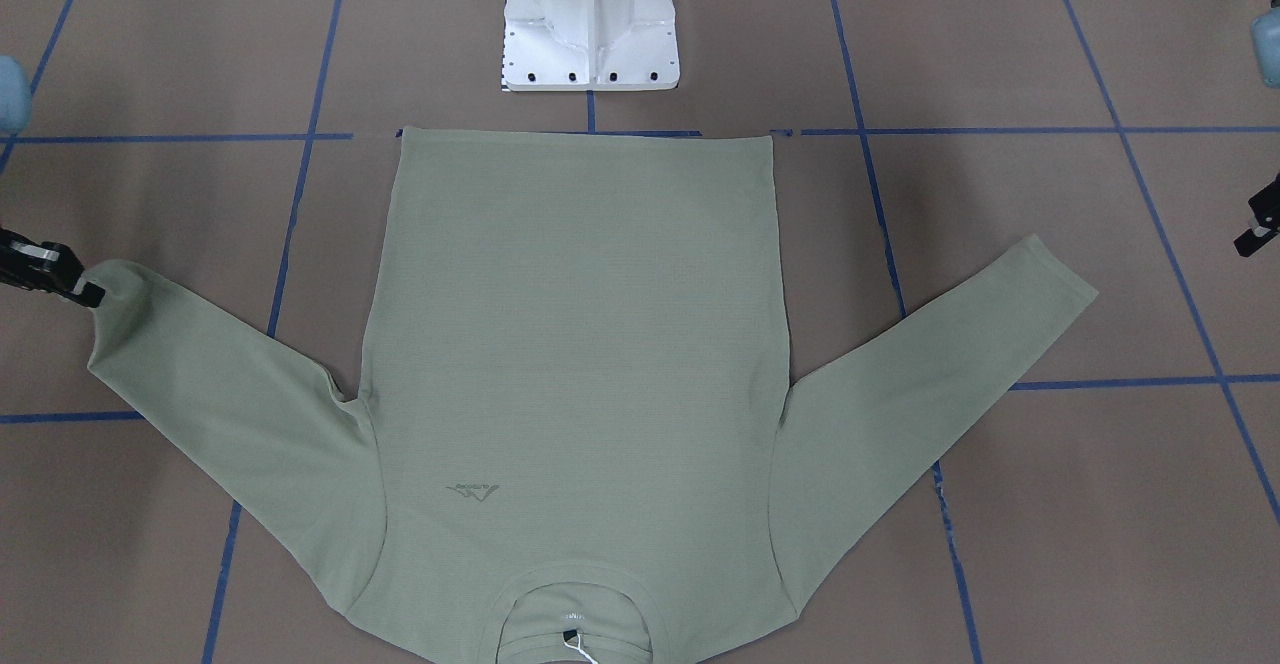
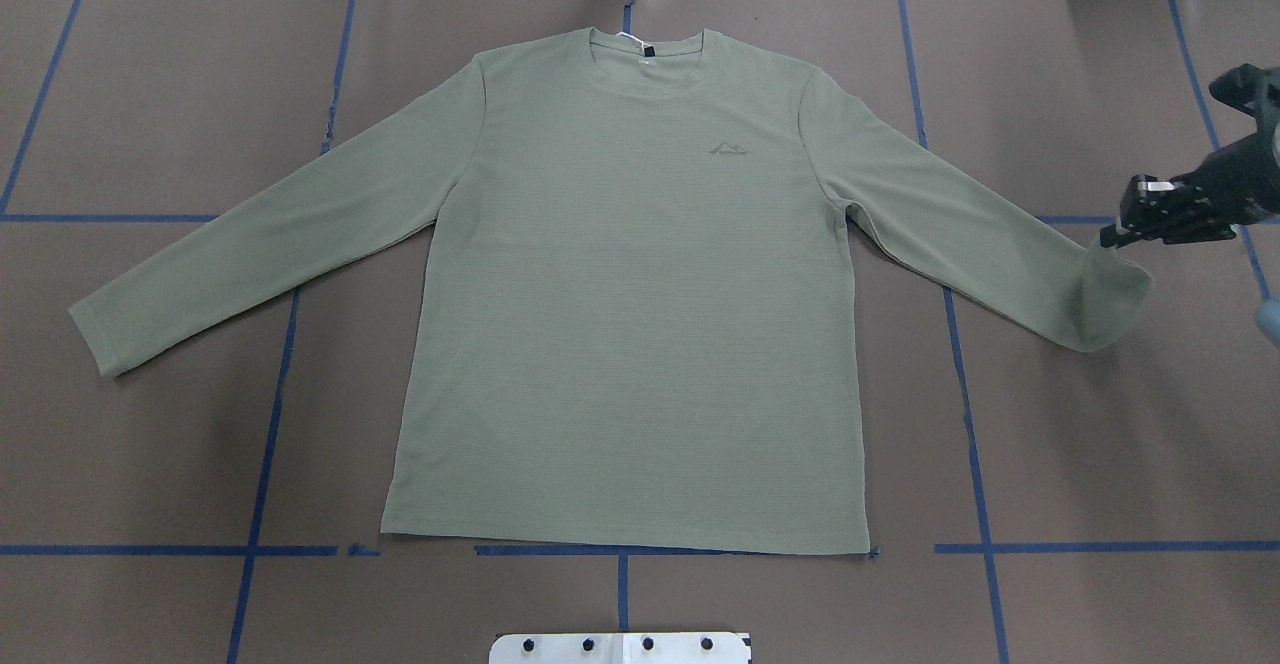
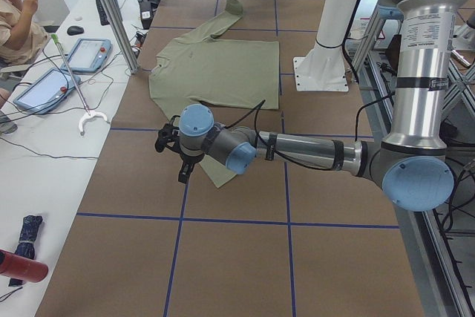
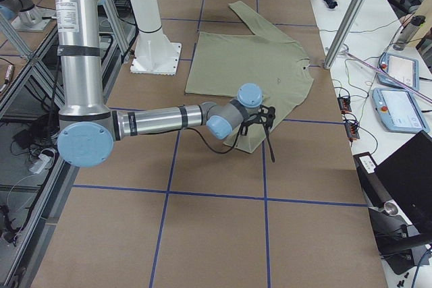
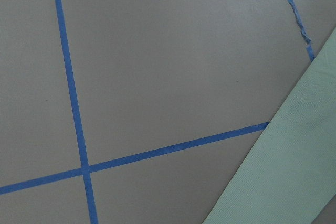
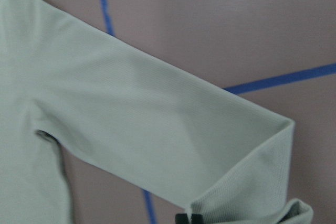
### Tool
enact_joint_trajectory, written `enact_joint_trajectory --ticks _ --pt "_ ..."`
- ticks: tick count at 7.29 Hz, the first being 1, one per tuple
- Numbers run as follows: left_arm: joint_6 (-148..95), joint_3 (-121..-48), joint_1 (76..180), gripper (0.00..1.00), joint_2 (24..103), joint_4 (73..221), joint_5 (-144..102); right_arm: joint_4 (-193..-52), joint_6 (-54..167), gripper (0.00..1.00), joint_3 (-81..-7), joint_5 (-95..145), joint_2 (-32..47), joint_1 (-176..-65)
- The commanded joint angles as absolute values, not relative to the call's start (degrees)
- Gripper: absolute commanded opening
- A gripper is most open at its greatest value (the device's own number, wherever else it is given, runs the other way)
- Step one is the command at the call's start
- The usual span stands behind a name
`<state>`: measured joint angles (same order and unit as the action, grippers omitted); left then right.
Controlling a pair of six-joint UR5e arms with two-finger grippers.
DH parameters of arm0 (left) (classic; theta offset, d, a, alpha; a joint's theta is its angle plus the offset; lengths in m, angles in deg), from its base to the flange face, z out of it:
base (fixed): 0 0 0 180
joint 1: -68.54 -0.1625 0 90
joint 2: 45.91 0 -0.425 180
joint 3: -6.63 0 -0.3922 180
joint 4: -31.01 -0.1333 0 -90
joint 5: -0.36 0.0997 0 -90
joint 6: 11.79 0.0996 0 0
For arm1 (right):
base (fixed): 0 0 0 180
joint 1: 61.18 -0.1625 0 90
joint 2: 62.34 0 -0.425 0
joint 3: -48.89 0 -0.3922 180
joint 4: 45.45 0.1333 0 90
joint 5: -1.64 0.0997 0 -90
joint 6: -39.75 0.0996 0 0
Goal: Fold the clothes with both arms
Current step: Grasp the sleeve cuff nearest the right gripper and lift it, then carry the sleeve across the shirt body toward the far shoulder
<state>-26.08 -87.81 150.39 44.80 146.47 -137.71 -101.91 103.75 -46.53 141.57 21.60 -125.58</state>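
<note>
While the shirt (image 2: 630, 294) lies flat on the table (image 2: 150, 464), no fold is made yet. The right claw (image 2: 1112, 236) pinches 1 sleeve cuff (image 2: 1118, 289); the left claw (image 3: 182, 168) hangs apart, open and empty.

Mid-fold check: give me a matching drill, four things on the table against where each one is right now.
1. black two-finger right gripper
2. black two-finger left gripper
3. round ribbed collar of the pale sage-green knit shirt
4. white metal pedestal base

a. beside the shirt's hem
b. on the raised sleeve cuff
c. clear of the cloth, past the flat cuff
d. shirt's end farthest from the robot

Pairs: 1-b, 2-c, 3-d, 4-a.
</note>
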Motion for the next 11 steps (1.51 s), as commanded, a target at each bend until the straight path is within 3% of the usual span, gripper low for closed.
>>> enact_joint_trajectory --ticks 1,3,5,7,10,11 --pt "-26.12 -87.77 150.37 1.00 44.71 146.59 -137.72 -105.27 126.49 0.00 -44.91 136.94 2.89 -119.13" --pt "-26.12 -87.77 150.37 1.00 44.62 146.59 -137.72 -114.93 133.93 0.00 -39.22 126.06 -16.54 -113.76" --pt "-26.12 -87.77 150.37 1.00 44.53 146.59 -137.72 -114.27 134.84 0.00 -26.67 117.79 -29.67 -106.06" --pt "-26.03 -87.77 150.37 1.00 44.62 146.59 -137.72 -106.21 134.93 0.00 -17.07 106.88 -34.02 -96.81" --pt "-26.03 -87.85 150.37 1.00 44.62 146.67 -137.72 -101.53 134.67 0.00 -5.64 98.01 -40.95 -91.79" --pt "-26.21 -87.85 150.37 1.00 44.62 146.85 -137.89 -101.43 134.67 0.00 -4.82 97.27 -41.50 -91.42"
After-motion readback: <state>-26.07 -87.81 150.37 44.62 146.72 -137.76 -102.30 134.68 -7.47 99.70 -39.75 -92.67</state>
